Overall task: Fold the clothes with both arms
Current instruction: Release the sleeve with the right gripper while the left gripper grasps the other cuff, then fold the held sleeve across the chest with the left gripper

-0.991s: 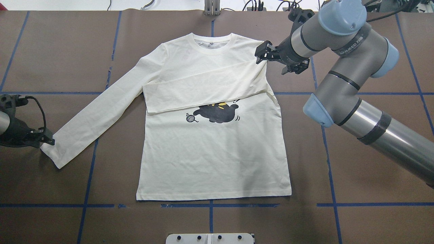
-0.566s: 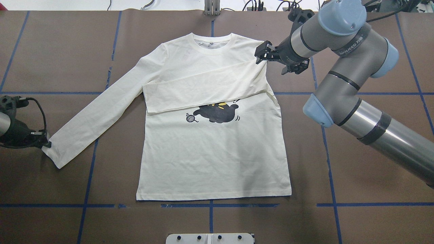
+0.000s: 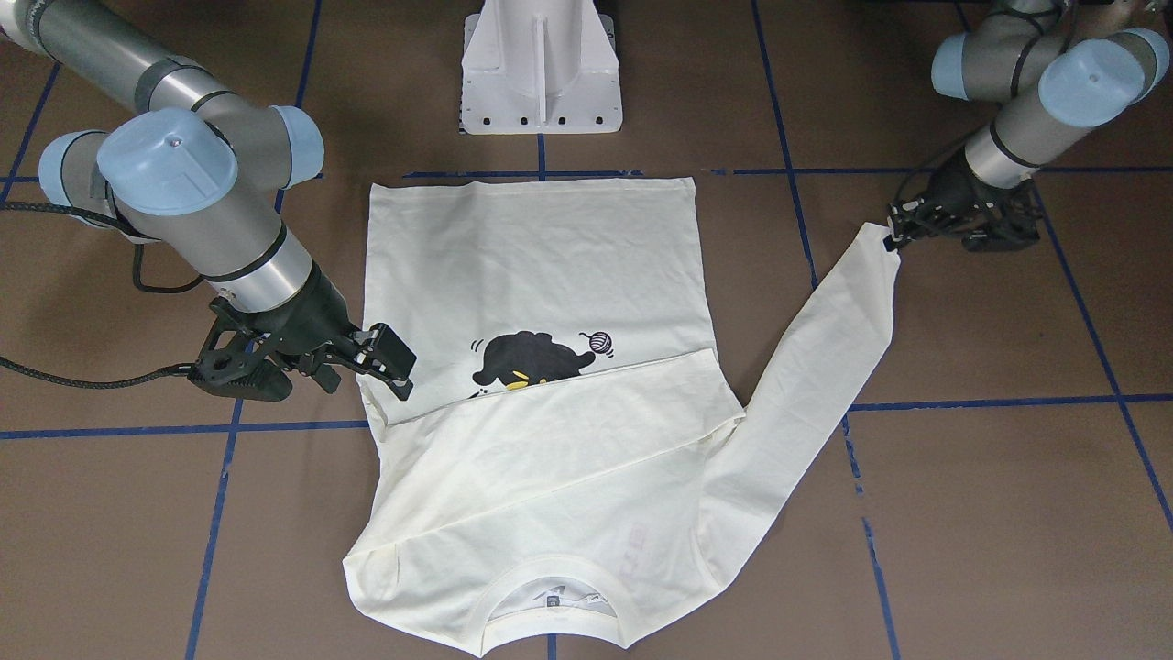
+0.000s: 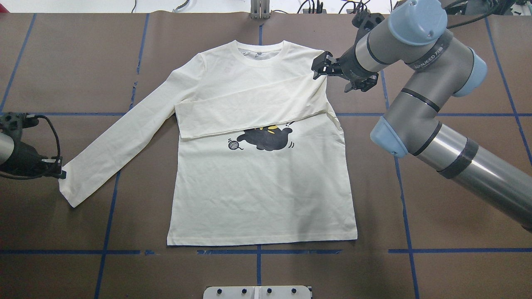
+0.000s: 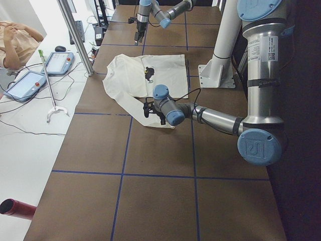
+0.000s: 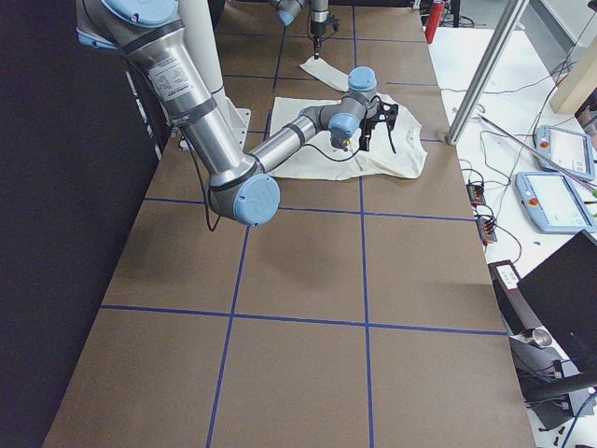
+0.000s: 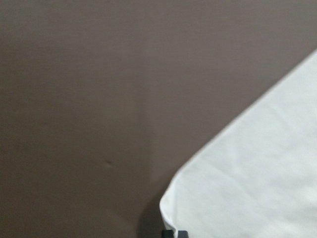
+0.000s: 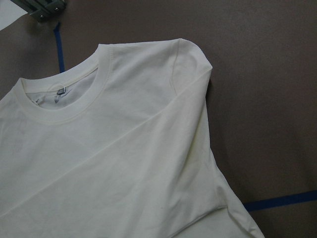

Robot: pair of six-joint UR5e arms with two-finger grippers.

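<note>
1 brown table (image 4: 62,62), blue tape (image 4: 70,251), cream shirt (image 4: 266,195)

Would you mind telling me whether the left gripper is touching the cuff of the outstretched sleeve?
Touching. In the front-facing view the left gripper meets the sleeve cuff at its corner with no gap.

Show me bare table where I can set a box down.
Bare table lies beyond the outstretched sleeve, and between that sleeve, the T-shirt and the near edge. Crowded: the cuff by the left gripper, the shoulder by the right gripper.
</note>
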